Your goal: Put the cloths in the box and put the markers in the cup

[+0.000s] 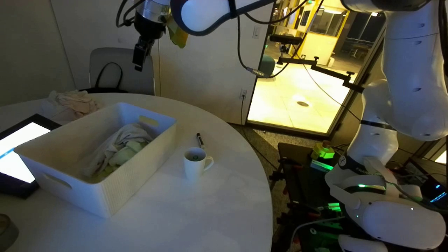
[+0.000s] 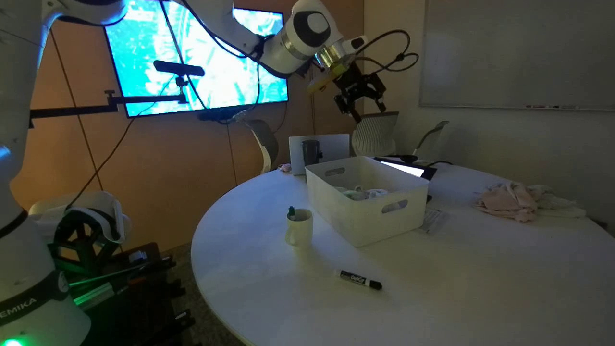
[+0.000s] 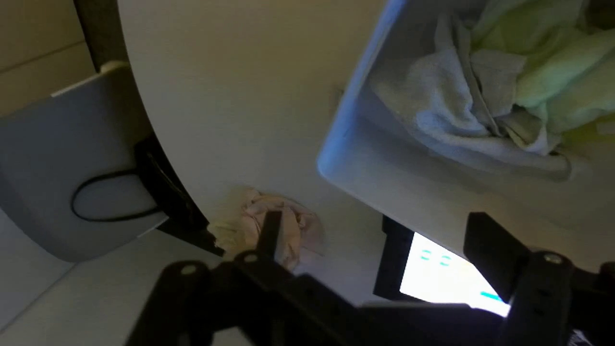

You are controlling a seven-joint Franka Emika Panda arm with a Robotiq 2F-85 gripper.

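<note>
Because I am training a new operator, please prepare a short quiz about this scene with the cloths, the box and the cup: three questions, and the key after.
1. True or false: the gripper stands open.
2. Where does the black-capped marker lie? A) in the cup; B) on the table; C) on a chair.
3. Which container holds the pale green cloth?
Key: 1. true; 2. B; 3. the box.
</note>
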